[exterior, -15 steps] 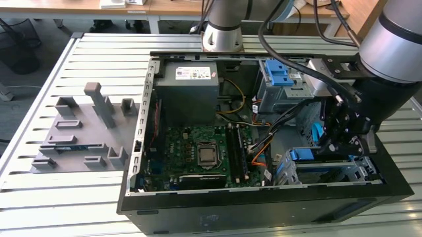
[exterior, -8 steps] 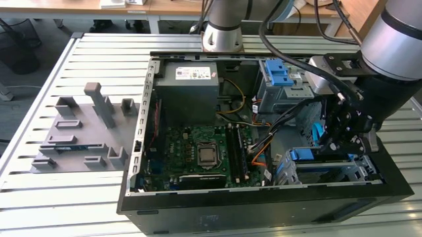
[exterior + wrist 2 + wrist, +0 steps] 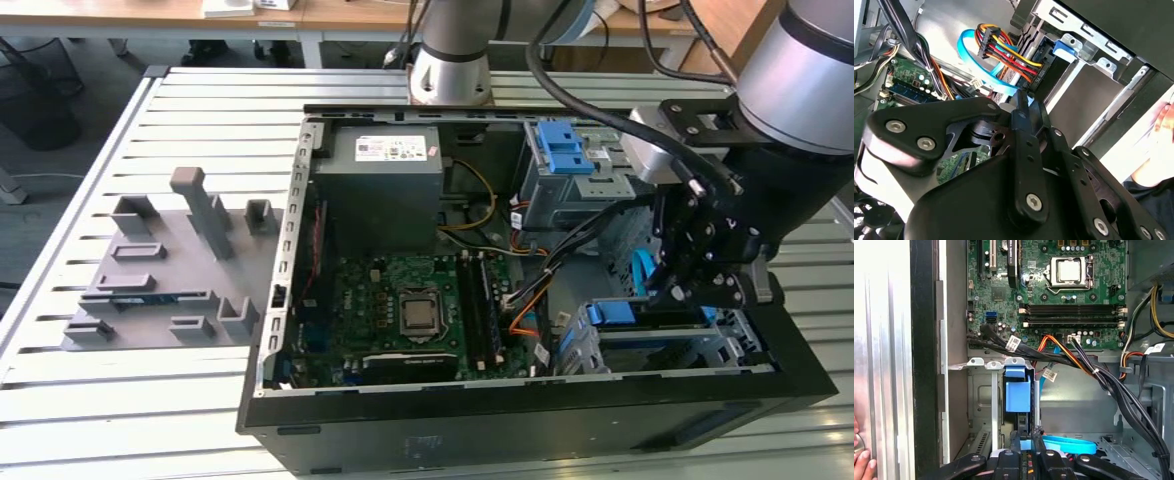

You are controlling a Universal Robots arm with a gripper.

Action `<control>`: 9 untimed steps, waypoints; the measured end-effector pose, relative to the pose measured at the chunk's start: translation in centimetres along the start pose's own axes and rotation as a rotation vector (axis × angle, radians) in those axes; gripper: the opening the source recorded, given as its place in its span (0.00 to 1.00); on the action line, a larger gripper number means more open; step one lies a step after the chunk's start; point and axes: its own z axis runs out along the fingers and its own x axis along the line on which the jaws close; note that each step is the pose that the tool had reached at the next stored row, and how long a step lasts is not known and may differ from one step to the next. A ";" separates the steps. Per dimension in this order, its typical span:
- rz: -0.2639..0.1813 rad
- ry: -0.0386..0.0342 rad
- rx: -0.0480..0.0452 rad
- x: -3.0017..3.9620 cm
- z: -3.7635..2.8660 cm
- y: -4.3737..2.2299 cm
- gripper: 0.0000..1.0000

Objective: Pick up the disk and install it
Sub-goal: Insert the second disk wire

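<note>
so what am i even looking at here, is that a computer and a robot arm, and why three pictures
Yes. The exterior view shows an open computer case lying on a slatted metal table, with a robot arm reaching into it from the exterior view's right. At the arm's end is a black gripper, lowered over the drive bay in the case's corner. The other two pictures come from cameras riding near the arm's wrist, looking past the gripper into the case. The first wrist view shows the green motherboard, cable bundles and a blue bracket standing in the bay; it looks like the disk's frame, though the disk itself is hidden. A grey parts holder lies beside the case.
</note>
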 end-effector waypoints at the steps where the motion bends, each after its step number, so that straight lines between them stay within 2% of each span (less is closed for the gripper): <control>1: 0.000 -0.0002 -0.0001 0.00 -0.03 0.00 0.24; 3: 0.000 -0.0002 -0.0001 0.00 -0.02 -0.01 0.22; 4: 0.000 0.0001 0.0000 -0.01 0.01 -0.02 0.16; 5: 0.000 0.0003 0.0000 0.00 0.08 -0.04 0.16; 6: 0.000 0.0004 0.0000 -0.01 0.17 -0.06 0.11; 9: 0.000 0.0008 0.0000 -0.02 0.39 -0.15 0.11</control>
